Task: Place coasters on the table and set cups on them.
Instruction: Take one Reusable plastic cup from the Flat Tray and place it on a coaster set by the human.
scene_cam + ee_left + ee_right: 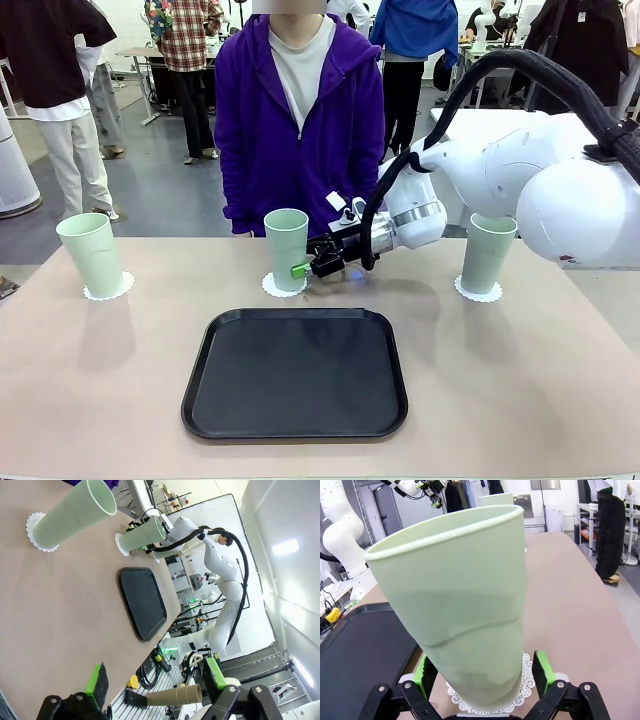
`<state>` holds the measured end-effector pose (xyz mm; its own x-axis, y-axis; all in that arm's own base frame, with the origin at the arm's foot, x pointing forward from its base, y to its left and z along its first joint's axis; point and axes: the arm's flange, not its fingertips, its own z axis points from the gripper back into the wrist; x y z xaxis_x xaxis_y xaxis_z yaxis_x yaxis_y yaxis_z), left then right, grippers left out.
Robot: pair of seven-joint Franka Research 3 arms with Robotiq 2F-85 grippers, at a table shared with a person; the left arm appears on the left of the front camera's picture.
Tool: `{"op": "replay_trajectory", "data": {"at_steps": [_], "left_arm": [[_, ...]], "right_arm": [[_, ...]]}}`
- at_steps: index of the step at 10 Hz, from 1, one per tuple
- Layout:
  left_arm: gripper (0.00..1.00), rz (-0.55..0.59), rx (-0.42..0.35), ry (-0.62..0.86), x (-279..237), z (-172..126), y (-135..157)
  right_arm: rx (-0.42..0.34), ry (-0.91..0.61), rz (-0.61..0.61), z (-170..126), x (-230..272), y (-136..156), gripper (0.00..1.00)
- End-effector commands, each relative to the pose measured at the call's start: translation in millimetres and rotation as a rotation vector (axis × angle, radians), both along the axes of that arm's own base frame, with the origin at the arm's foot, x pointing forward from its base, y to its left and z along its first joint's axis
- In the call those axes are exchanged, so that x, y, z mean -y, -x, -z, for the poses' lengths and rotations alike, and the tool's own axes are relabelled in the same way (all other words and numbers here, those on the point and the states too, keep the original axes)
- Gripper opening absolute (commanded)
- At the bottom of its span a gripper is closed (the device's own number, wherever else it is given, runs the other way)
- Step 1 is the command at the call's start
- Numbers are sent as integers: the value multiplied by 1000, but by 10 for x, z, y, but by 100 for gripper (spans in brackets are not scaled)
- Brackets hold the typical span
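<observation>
The beige bench (100,380) ran across the lower half of the front frame, with the black tray (295,372) nearest me at lower centre. Behind it, all three cups stood on their coasters: left cup (91,254), middle cup (287,249) on the middle coaster (272,287), right cup (488,252). My right end effector (313,268) sat at frame centre, jaws wide, its green pads straddling the middle cup's base with gaps on both sides in the right wrist view. I judged the risk lay in backing out: a slanted retreat could have caught a pad on the tapered wall and tipped the tall cup or dragged the lacy coaster. My left end effector (155,682) hung wide at the bottom of its own view, well apart from the cups. A person in purple (300,120) stood beyond.
</observation>
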<state>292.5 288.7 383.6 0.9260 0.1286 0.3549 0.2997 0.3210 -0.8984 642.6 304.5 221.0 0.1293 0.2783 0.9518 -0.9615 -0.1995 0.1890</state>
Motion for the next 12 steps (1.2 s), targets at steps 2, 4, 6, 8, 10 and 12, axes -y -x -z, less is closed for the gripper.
{"op": "replay_trajectory", "data": {"at_steps": [2, 4, 6, 8, 10, 12], "left_arm": [[100, -5, 7, 2, -6, -14, 18], [100, -5, 7, 2, -6, -14, 18], [100, -5, 7, 2, -6, -14, 18], [100, -5, 7, 2, -6, -14, 18], [100, -5, 7, 2, -6, -14, 18], [100, -5, 7, 2, -6, -14, 18]], "right_arm": [[-21, 55, 3, -93, 57, 97, 100], [-18, 98, 18, -200, 135, 166, 100], [-25, 143, 35, -322, 251, 250, 100], [-20, 190, 52, -504, 366, 312, 100], [-41, 269, 89, -828, 509, 391, 100], [-31, 405, 122, -1314, 554, 550, 100]]}}
